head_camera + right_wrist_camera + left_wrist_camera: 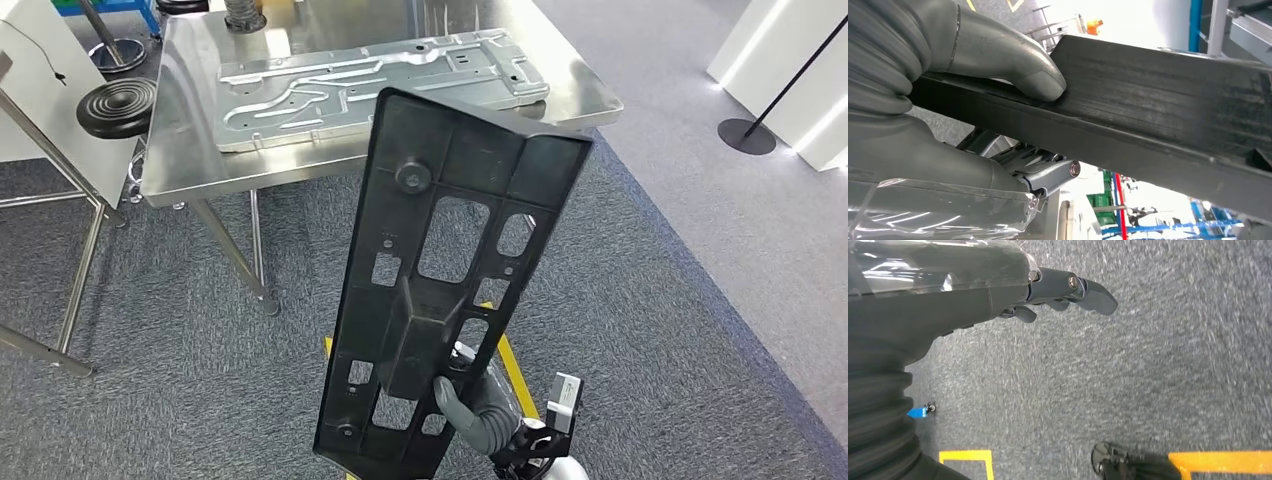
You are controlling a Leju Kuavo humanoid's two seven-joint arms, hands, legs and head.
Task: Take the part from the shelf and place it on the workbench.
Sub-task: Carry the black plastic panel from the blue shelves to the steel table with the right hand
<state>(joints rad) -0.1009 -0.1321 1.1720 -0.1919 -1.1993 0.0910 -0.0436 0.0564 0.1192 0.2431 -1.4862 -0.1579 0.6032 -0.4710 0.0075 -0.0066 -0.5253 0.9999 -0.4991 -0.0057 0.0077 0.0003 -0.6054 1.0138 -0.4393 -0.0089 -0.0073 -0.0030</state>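
Note:
A long black plastic part (440,270) with several rectangular cut-outs stands tilted in front of me, its far end up over the edge of the workbench (190,130). My right hand (470,405) grips it near its lower end. In the right wrist view the grey thumb (1018,65) presses on the part's black edge (1158,100), with the darker fingers under it. My left hand (1068,292) hangs over grey carpet, fingers loosely extended and holding nothing.
On the steel workbench lies a large stamped metal panel (380,85). A round black disc (115,105) sits left of the bench on a chrome leg. A black round stand base (746,135) stands at the right. Yellow floor tape (512,365) runs under the part.

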